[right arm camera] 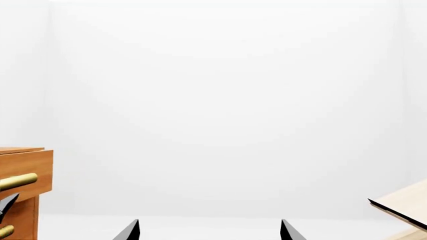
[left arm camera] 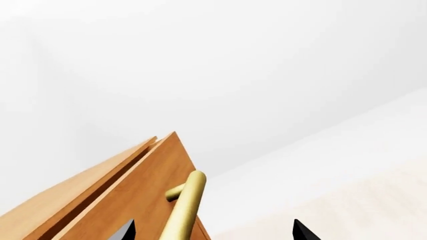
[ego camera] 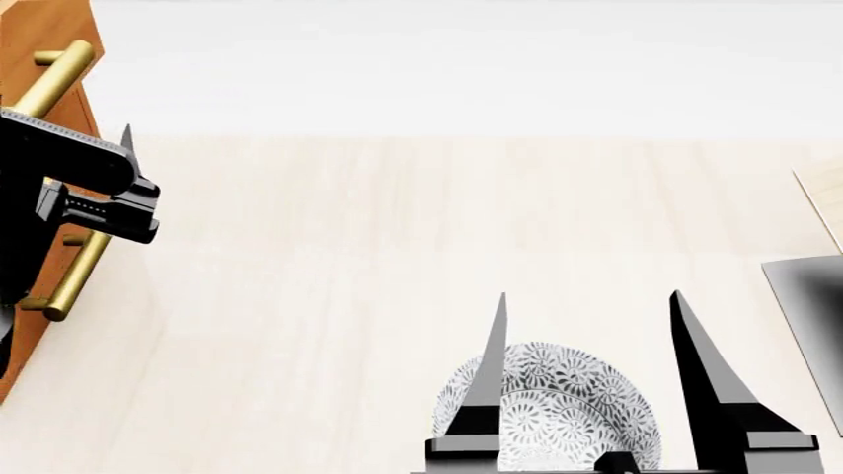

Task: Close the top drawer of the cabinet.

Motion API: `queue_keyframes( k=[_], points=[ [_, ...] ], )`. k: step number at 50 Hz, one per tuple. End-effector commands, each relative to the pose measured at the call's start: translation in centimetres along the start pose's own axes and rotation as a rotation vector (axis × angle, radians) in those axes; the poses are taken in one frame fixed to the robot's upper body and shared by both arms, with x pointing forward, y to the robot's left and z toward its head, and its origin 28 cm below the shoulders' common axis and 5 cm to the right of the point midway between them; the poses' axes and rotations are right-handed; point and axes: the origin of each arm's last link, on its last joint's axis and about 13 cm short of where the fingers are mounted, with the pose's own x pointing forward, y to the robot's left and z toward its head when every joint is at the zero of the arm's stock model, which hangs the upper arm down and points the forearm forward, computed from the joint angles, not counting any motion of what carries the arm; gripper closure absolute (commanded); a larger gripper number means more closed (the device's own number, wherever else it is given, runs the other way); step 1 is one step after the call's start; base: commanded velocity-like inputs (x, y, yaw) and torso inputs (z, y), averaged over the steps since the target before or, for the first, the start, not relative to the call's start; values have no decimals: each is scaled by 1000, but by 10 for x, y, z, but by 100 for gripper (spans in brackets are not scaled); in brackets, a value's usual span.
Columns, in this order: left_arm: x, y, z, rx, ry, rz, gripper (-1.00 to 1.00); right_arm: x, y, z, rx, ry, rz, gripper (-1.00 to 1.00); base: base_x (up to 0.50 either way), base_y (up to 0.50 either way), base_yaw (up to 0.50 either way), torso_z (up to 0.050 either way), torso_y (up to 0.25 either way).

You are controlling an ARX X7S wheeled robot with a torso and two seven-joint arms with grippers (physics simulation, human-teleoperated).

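The cabinet (ego camera: 39, 30) is tall and orange-brown, at the far left of the head view. The top drawer (right arm camera: 25, 167) juts out from the cabinet (right arm camera: 20, 220) in the right wrist view, with its brass bar handle (right arm camera: 17, 181) on the front. In the left wrist view the drawer front (left arm camera: 133, 200) and its brass handle (left arm camera: 185, 205) are close up. My left gripper (left arm camera: 215, 231) is open, with the handle between its fingertips and nearer one of them. It also shows in the head view (ego camera: 125, 178), against the cabinet front. My right gripper (ego camera: 586, 365) is open and empty.
A patterned plate (ego camera: 554, 415) lies on the pale floor under my right gripper. A grey panel (ego camera: 806, 326) stands at the right edge. A pale wood panel (right arm camera: 403, 202) shows in the right wrist view. A lower brass handle (right arm camera: 5, 231) sits under the top drawer.
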Motion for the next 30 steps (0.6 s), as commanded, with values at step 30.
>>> queue_keyframes(
  k=[30],
  points=[
    [-18,63,-49,47,202,224,-100,0,0,1,2,-2,2,-100,-1,0,1,0,0]
  ],
)
